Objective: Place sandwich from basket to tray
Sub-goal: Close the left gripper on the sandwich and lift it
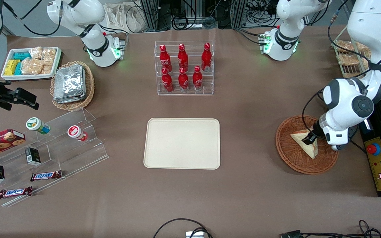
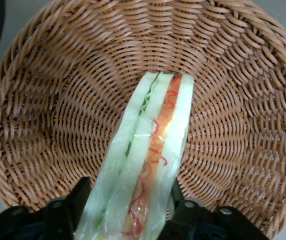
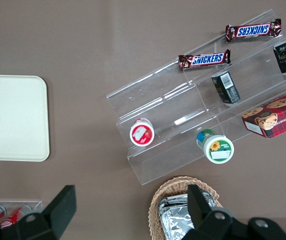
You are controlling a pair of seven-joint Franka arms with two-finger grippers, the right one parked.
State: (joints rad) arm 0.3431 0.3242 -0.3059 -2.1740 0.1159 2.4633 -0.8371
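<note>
Left wrist view is showing the sandwich (image 2: 148, 165) lying in the basket (image 2: 43, 100), its long axis running straight out from between the fingers (image 2: 78, 197) of the claw (image 2: 130, 210). The claw is straddling the wedge's near end, fingers pressing its wrapped sides, so it is judged clamped on the sandwich. From the basket, the tray (image 1: 182, 143) is sitting well apart on the worktop (image 1: 250, 109), toward the parked arm's end; the coming move is judged a lift, then travel that way.

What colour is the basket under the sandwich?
Reddish-brown wicker basket, best in the left wrist view; the gripper straddles the sandwich.
</note>
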